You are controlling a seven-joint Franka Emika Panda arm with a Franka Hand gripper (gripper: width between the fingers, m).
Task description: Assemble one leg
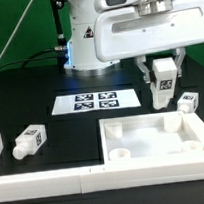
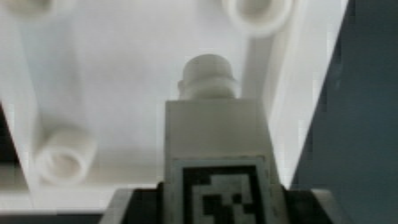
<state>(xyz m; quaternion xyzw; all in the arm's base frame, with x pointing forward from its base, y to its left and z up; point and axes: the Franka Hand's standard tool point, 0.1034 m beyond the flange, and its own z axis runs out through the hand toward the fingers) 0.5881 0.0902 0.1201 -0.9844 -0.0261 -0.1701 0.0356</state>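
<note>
Over the white top [image 1: 142,121], the claw [image 1: 163,71] is closed on a tagged leg [image 2: 214,130], narrow end apparently pointing down.

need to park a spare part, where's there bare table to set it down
Bare table: between the marker board and the loose leg on the exterior view's left, and between that leg and the white top. Crowded on the exterior view's right: the gripper, its held leg and another leg by the top's far corner.

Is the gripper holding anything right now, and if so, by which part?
Yes: the gripper holds a leg by its wider, tagged body; the narrow end sticks out free, above the white top.
</note>
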